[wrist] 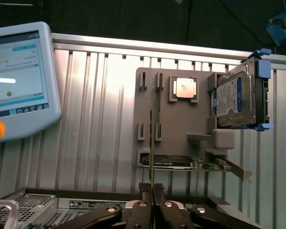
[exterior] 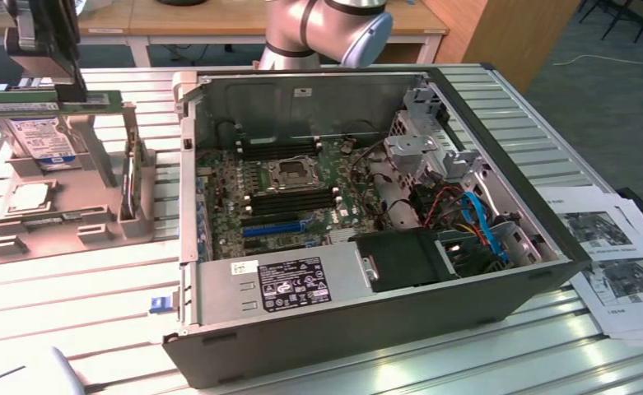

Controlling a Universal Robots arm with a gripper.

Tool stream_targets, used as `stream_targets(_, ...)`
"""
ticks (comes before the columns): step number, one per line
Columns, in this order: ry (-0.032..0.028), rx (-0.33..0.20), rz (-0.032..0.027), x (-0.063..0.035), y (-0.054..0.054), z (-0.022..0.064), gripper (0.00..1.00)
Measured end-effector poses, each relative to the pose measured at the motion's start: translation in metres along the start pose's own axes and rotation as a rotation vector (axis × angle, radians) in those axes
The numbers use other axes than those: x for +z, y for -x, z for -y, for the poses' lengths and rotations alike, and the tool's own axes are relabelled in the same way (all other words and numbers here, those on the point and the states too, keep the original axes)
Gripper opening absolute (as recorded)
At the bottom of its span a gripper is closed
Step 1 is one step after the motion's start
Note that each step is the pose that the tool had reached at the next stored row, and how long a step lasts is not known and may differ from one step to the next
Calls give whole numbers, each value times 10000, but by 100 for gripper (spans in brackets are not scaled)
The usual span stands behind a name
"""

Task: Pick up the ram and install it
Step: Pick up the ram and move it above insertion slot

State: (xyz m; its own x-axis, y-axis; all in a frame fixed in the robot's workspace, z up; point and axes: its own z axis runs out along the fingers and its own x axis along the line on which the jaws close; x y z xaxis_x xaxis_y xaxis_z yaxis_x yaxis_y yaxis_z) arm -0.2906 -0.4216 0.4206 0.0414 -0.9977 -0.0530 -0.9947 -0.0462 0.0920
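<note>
**Ram clamped in the gripper above the parts holder**
The ram (exterior: 38, 104) is held level between the narrowly closed fingers of the gripper (exterior: 64, 89). It is positioned over the grey holder (exterior: 58, 222), just beside the hard drive (exterior: 44, 140) and well apart from the open computer case (exterior: 354, 304). A firm clamp and a level stick are judged essential, and the hard drive is to be cleared.

The light is bright. In the exterior view the table (exterior: 68, 321) glares white at 7 o'clock, and the case (exterior: 409, 329) falls into deep shadow at 4 o'clock. In the wrist view the table (wrist: 100, 119) flares pale, the screen (wrist: 14, 71) washes out, and the gripper (wrist: 152, 188) and ram (wrist: 152, 143) show dark.
</note>
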Motion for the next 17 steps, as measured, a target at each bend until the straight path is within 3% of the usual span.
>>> stream_targets(17,0,-1,0,-33,-17,351,12)
